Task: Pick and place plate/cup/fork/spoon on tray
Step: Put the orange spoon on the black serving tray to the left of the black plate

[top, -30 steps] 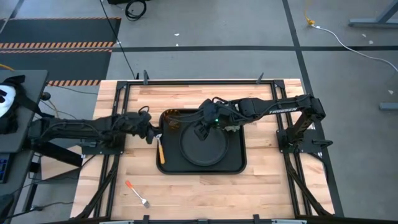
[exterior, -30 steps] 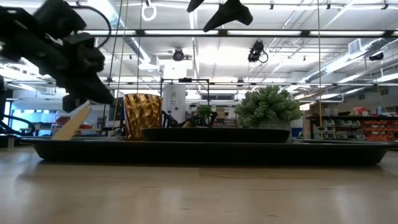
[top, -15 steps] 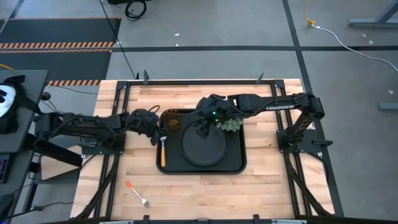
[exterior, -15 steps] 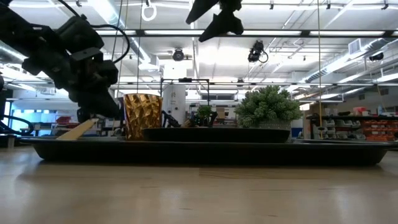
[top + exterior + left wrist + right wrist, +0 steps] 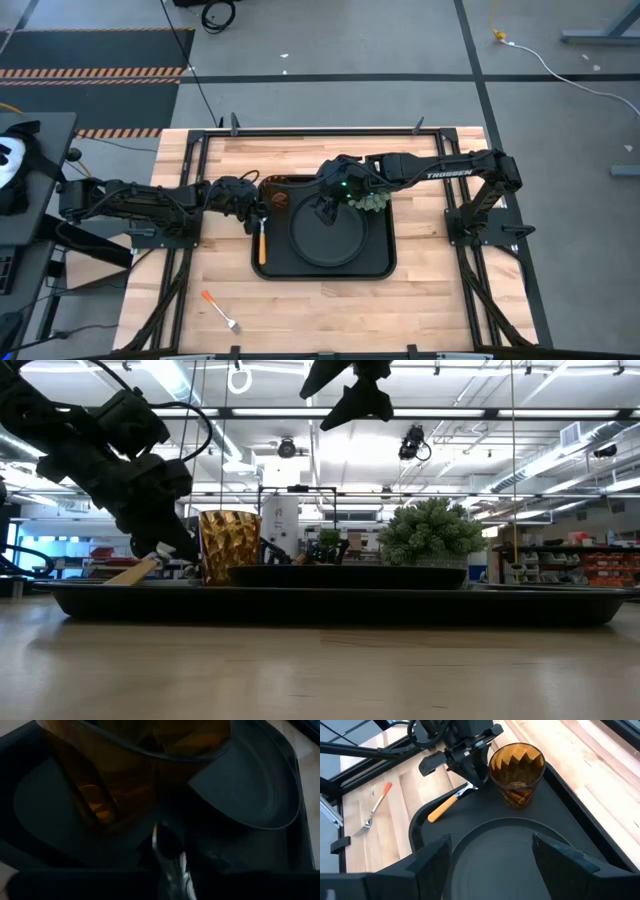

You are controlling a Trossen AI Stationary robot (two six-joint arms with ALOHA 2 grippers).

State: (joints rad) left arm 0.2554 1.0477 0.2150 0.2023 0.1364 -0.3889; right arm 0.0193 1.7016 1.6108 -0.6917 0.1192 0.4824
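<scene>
The fork (image 5: 219, 310) lies alone on the table (image 5: 420, 300), near and left of the tray (image 5: 385, 268), not yet collected. The left gripper (image 5: 468, 780) is at the tray's left rim, opening to let go of the spoon (image 5: 261, 243) at its bowl end, beside the cup (image 5: 516, 767) at the tray's far left corner; the orange handle slopes down onto the rim. To finish well, I judge it should let the spoon settle flat inside the rim, clear of the cup, then finish opening and lift straight up. The plate (image 5: 326, 236) sits centred on the tray. The right gripper (image 5: 492, 851) hovers above the plate, released and empty, beside a green plant ball (image 5: 366, 202).
</scene>
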